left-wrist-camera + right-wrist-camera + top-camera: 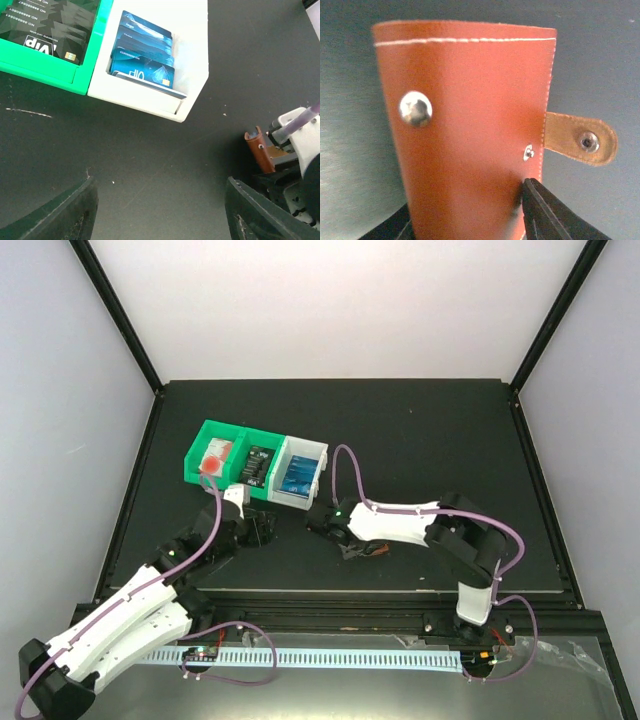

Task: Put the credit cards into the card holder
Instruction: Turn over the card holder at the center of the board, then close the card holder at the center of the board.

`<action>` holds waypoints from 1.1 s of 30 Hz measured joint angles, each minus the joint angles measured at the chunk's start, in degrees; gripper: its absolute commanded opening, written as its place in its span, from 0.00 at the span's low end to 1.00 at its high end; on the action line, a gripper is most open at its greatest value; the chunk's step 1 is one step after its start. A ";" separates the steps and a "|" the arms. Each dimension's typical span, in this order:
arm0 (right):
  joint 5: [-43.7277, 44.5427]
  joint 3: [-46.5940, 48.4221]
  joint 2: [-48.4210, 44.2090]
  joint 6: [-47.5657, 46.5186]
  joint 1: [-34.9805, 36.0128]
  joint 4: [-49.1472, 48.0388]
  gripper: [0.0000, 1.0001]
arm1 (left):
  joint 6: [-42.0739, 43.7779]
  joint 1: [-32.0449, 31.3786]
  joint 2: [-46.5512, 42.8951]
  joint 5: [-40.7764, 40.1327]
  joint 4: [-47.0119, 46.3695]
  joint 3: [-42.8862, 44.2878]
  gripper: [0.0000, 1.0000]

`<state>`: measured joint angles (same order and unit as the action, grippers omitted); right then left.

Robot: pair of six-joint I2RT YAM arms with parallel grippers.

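Likely light and floppy, best pinched across its stitched edges, the card holder stands upright near the desk middle, at five o'clock from the white bin of stiff, slick credit cards, flanked by the right pincer, grip uncertain, while the left pincer gapes empty.

Reddish-brown card holder (white stitching, silver snaps), blue credit cards, white bin, green bin.

The brown card holder is seen filling the frame's middle, its snap tab extended toward the right; its lower edge is flanked by the pincer fingers.
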<state>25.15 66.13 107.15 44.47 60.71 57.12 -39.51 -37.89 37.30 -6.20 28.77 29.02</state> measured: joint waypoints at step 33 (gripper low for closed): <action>-7.19 -17.90 -27.78 -3.82 -10.27 -21.94 0.44 | -1.03 -0.61 19.34 26.14 -22.60 -4.46 0.88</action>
<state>17.96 48.23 79.37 40.64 50.43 35.18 -40.53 -38.50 56.64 19.94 6.17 24.56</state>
